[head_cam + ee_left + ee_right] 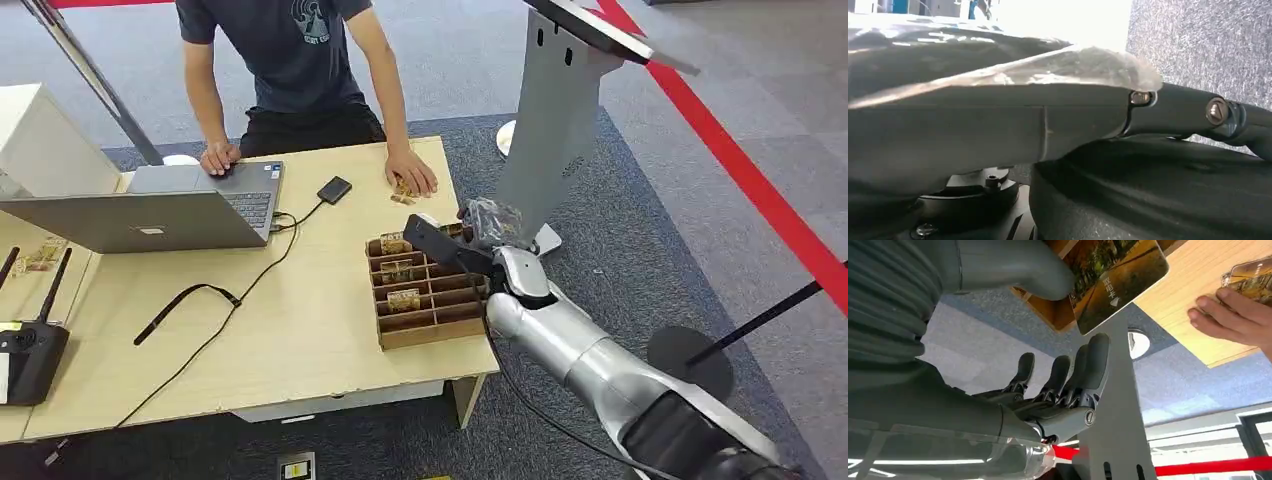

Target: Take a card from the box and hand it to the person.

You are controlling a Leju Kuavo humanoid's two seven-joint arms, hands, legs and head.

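One card (1118, 280) stands beside the open right hand, in the slotted box (425, 290) on the table (300, 330). The person's hand (412, 172) rests nearby; one laptop (150, 215) stands further off. Left hand's (998, 125) fingers: cannot tell.

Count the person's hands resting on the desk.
2. One hand rests at the laptop keyboard; the other hand lies flat on the table beyond the box.

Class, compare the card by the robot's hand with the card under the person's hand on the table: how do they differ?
The card by the robot's hand stands in the box, not gripped; the person's card lies flat on the table under a person's hand. The card in the box shows almost whole; the person's card is partly covered. Both show similar golden printing.
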